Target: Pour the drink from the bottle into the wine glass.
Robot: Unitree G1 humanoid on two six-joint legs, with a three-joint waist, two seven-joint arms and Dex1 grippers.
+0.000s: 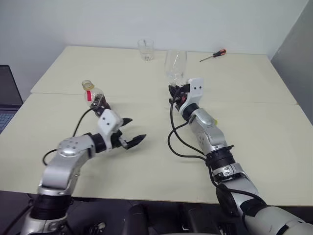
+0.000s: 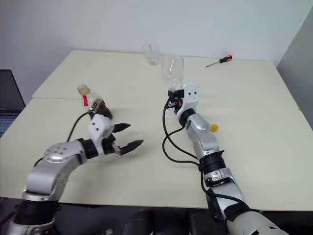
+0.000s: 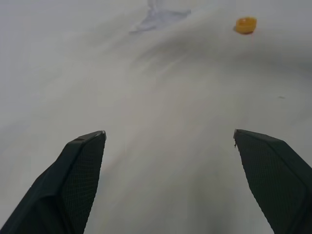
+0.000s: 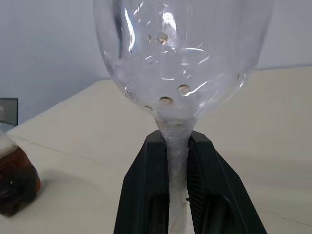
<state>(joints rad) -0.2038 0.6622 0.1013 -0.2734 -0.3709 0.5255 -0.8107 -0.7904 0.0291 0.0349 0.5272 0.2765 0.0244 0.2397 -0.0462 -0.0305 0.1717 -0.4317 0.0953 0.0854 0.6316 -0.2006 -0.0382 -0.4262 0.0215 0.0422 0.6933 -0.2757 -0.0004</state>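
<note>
Right wrist view: the right gripper (image 4: 178, 146) clamps the wine glass (image 4: 180, 58) by its stem, bowl upright and empty for pouring. Left gripper (image 1: 131, 131) gapes wide beside the uncapped bottle (image 1: 93, 95) on the table (image 1: 254, 122); its yellow cap (image 2: 213, 128) lies apart.

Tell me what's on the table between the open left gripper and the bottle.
Nothing: bare table separates the left gripper from the bottle just beyond it, though the gripper's own wrist hides part of it, in both eye views.
</note>
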